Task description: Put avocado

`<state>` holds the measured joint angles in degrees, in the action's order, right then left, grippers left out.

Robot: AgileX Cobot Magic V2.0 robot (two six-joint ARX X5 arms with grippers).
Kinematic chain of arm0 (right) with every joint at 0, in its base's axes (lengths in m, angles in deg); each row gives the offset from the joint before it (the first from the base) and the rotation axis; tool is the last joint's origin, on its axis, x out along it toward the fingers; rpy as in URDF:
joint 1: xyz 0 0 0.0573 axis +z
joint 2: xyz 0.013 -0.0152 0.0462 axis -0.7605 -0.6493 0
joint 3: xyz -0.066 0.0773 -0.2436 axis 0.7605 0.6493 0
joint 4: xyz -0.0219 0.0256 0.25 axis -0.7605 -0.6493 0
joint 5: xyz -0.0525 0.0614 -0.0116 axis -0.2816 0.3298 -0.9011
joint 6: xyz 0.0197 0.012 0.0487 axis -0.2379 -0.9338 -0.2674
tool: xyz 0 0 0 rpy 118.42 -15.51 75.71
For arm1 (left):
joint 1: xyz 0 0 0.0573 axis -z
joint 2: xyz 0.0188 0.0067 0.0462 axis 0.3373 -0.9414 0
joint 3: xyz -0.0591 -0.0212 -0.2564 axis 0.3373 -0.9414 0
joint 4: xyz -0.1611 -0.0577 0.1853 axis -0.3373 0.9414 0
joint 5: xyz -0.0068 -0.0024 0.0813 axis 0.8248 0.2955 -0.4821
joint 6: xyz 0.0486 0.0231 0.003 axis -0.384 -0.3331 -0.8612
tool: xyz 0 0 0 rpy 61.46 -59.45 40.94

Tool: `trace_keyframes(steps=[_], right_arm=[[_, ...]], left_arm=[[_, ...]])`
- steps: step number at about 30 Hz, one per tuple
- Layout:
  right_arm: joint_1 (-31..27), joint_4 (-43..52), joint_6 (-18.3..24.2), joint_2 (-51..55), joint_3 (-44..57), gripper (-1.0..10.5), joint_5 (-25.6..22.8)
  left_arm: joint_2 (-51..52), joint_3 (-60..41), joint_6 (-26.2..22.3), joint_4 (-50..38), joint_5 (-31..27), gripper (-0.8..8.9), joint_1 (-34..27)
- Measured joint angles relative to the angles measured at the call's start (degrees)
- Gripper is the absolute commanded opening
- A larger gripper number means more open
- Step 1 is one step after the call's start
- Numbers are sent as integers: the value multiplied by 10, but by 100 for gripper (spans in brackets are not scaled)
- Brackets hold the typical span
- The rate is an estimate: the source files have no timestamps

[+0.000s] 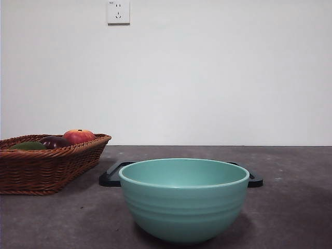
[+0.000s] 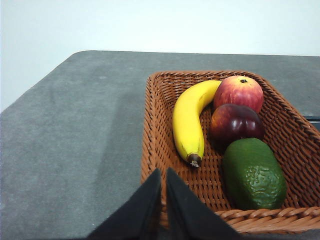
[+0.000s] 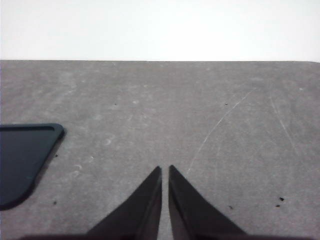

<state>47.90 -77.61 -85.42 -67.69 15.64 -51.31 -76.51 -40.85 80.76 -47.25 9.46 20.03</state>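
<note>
The avocado (image 2: 254, 174) lies in the wicker basket (image 2: 155, 130) beside a dark plum (image 2: 235, 122), a red apple (image 2: 240, 92) and a banana (image 2: 189, 120), with the left gripper (image 2: 163, 172) above the basket's rim, jaws nearly closed and empty, and the right gripper (image 3: 165, 170) likewise nearly closed and empty over the table (image 3: 200, 115) near a black tray (image 3: 22, 160).

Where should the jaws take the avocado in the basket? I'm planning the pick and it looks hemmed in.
Probably from above, across the avocado's short width at its middle. It lies on its side in the wicker basket, long axis running from the near rim towards the dark purple fruit that crowds its far end. One long side sits near the basket wall, so the jaws should straddle it narrowly.
</note>
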Motion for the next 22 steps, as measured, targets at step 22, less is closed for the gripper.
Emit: trace_keyframes(steps=[22], right_arm=[[19,-44,-149,-73,-161,12,87]], left_arm=[[-107,191,49,43,7,17,7]])
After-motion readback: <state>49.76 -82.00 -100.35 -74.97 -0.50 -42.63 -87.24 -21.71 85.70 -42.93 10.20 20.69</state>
